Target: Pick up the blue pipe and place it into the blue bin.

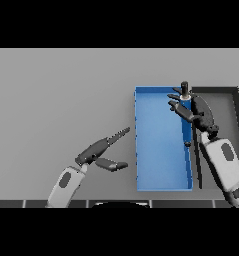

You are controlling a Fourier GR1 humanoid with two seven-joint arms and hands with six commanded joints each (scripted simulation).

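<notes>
The blue pipe (186, 127), with dark caps at both ends, hangs lengthwise over the right side of the blue bin (158, 150), running near to far. My right hand (197, 111) has its fingers curled round the pipe's far half, just inside the bin's right wall. The far cap sticks out past the bin's back edge. My left hand (97, 149) rests idle on the table left of the bin, fingers straight and thumb spread.
A black bin (216, 89) stands directly right of the blue bin, partly under my right forearm. Grey table stretches across the left and back.
</notes>
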